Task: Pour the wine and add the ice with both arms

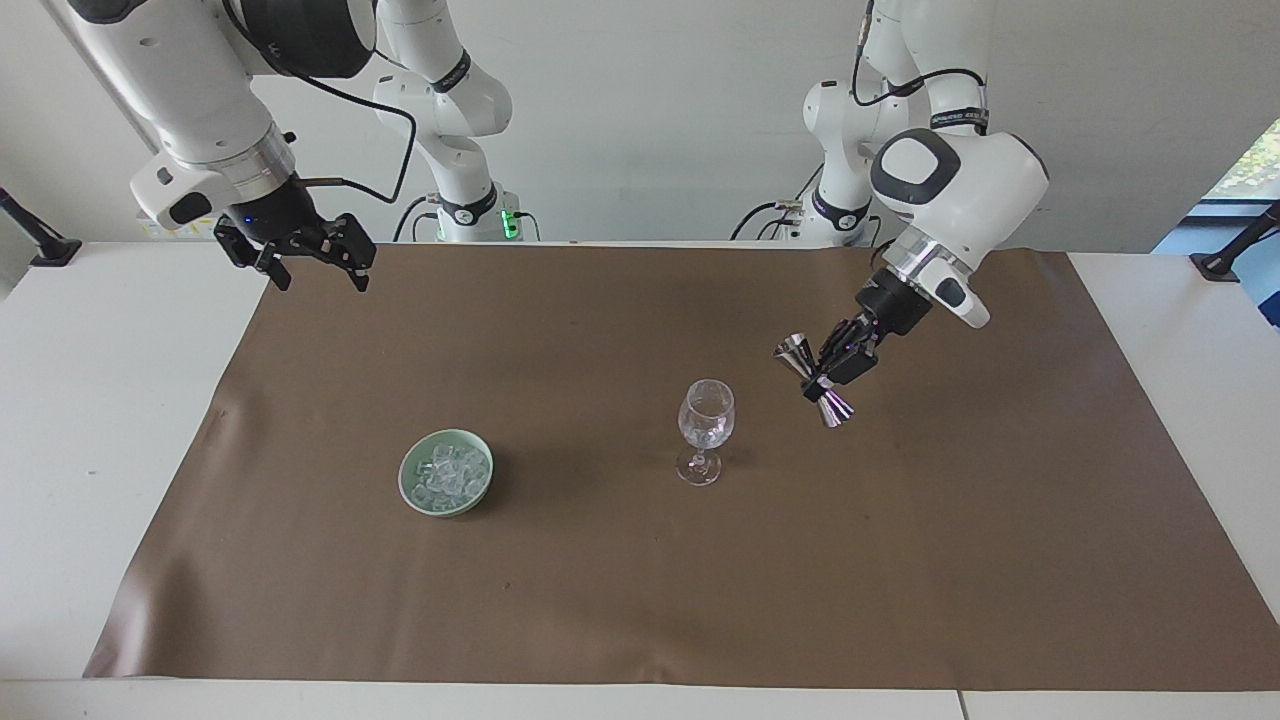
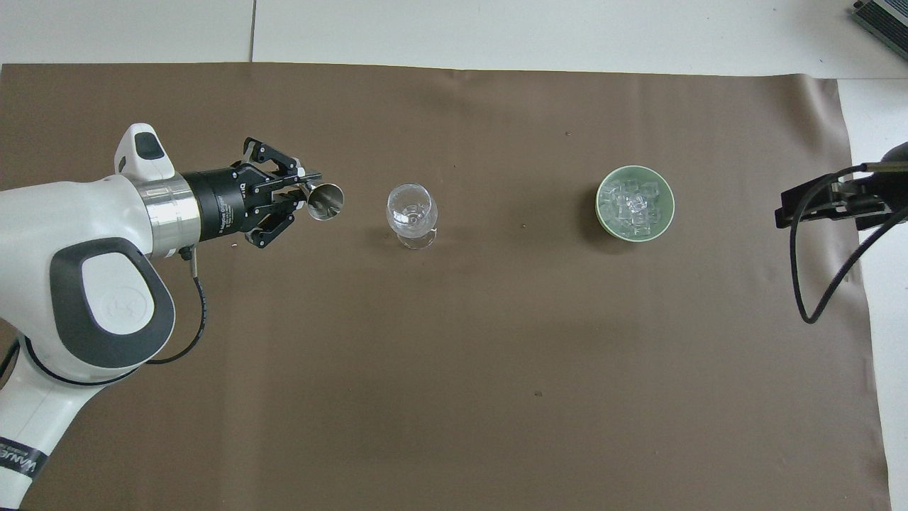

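You see ice (image 1: 447, 477) heaped in green bowl (image 2: 605, 216) on brown mat (image 1: 620, 590), toward right arm's end. Wine glass (image 1: 705, 430) upright mid-mat. Left gripper (image 1: 829, 366) clenches tilted steel jigger (image 2: 325, 201), over mat beside glass. Right gripper (image 1: 312, 262) waits over mat corner, jaws spread.

One camera sits high across the table, facing both robots at twelve o'clock. The other looks steeply down from above the robots' end, the arms entering from nine and three. Both, set well back, share the brown mat (image 1: 640, 560) (image 2: 454, 426), half a turn apart.
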### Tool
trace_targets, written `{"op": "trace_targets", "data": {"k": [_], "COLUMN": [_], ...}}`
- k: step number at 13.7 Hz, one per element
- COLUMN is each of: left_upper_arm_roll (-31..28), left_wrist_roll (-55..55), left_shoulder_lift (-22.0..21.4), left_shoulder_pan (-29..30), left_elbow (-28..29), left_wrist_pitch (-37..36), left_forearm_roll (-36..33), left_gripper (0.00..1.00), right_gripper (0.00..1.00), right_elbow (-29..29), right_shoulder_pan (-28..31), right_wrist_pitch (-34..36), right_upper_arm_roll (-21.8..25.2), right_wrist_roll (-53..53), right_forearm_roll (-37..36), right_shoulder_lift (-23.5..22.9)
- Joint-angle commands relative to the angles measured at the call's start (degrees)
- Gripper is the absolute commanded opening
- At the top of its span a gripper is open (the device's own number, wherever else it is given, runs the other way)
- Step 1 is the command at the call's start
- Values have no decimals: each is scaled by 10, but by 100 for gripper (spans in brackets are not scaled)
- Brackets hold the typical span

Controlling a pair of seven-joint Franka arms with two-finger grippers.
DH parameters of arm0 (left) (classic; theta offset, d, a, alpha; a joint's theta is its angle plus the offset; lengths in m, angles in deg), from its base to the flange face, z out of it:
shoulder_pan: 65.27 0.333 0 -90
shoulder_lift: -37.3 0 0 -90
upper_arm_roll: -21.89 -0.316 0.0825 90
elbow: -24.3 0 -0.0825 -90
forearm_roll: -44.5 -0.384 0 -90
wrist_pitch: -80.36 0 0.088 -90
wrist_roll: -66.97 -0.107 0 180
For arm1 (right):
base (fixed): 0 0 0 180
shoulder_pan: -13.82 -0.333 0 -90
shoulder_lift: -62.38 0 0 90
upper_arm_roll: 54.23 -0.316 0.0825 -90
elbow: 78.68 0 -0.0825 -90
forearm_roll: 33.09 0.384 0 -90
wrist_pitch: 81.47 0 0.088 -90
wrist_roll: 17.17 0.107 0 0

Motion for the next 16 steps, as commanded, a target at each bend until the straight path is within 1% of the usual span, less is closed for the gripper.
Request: {"op": "trace_targets", "data": {"k": [1,3,5,6,8,9,10,13,16], "left_upper_arm_roll": [4,4,5,5,4,4,3,4,4], "left_wrist_roll": [61,83,85,84,84,84,84,83,84], "left_shoulder_lift": [2,8,20,24,61,70,70,90,97], "left_shoulder_pan": [47,74,97,107,133,139,139,152,158], "left_elbow": [-32,-36,-38,-40,-66,-75,-75,-77,-88], "left_wrist_pitch": [-97,-162,-227,-250,-316,-333,-335,-350,-352], "left_forearm_roll": [-8,-6,3,8,14,11,11,9,14], "left_gripper": [0,0,0,0,0,0,0,0,0], "right_gripper": [100,100,100,100,100,100,100,100,100], "right_elbow": [-13,-13,-26,-43,-117,-131,-134,-142,-165], "right_shoulder_pan": [13,12,11,10,2,-8,-15,-44,-56], "right_wrist_pitch": [-9,-10,-16,-50,-148,-171,-180,-226,-327], "right_upper_arm_roll": [4,4,4,4,3,3,2,2,2], "right_wrist_roll": [-10,-10,-8,-8,-7,5,21,32,30], "right_forearm_roll": [11,11,12,12,12,12,12,15,15], "right_shoulder_lift": [8,8,13,16,46,42,30,-12,-42]}}
